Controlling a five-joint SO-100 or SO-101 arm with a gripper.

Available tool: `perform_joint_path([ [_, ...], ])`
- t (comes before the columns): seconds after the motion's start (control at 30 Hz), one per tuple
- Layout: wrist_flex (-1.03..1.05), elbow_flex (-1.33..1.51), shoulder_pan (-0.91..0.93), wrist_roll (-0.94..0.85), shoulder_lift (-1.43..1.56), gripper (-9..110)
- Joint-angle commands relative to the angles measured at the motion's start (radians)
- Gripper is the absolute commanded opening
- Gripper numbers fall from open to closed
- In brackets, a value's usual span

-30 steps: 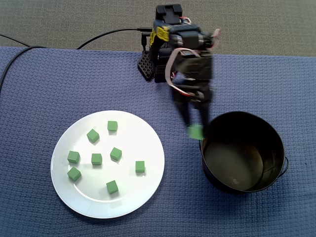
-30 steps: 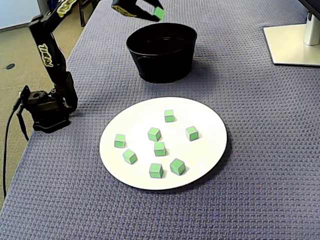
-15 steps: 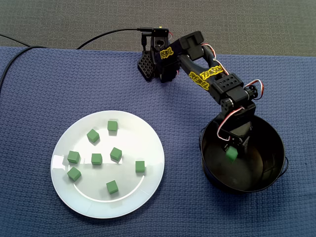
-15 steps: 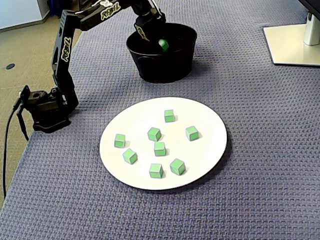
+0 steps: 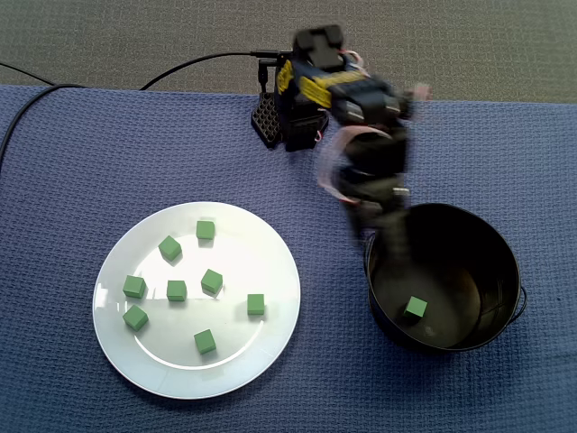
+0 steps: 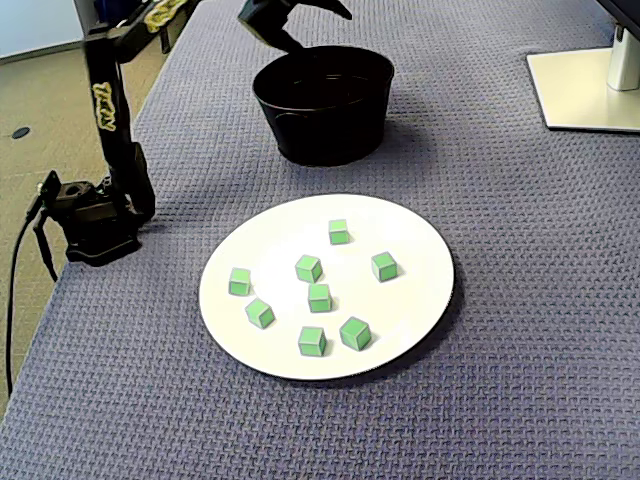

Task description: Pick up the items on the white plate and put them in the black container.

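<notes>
Above the black container (image 6: pixel 320 130), the fingers (image 6: pixel 270 30) stood wide apart and empty. One green cube (image 5: pixel 415 308) lay on the container's floor, so I judged the release to be over and the arm to be moving away. Eight other cubes (image 5: pixel 176 290) sat scattered on the white plate (image 6: pixel 420 285) beside the container, awaiting pickup.

This looks like an office or small robotics lab. A bench (image 5: pixel 81 135) under a blue waffle-weave cloth carries a hobby arm's base (image 5: pixel 287 126), with short grey carpet (image 5: pixel 469 45) beyond the base and a black cable (image 5: pixel 194 61) trailing away from it. Far to the right of the base in a fixed view stands the flat pale foot of a monitor stand (image 6: pixel 585 85), and nearer it a white plate (image 6: pixel 420 310) holds identical green cubes (image 6: pixel 319 297), the stuff of a robot trial.
</notes>
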Motion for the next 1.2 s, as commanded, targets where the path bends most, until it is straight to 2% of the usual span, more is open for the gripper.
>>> perform_joint_path([
  [0.0,-0.044,0.066,0.302,0.028,0.077,29],
  [0.17,-0.041,0.075,0.474,0.135,-0.103,34],
  [0.43,0.069,-0.043,0.445,0.225,-0.417,36],
  [0.83,0.078,-0.126,0.388,0.058,-0.655,32],
  [1.17,0.044,-0.146,0.336,0.057,-0.706,22],
])
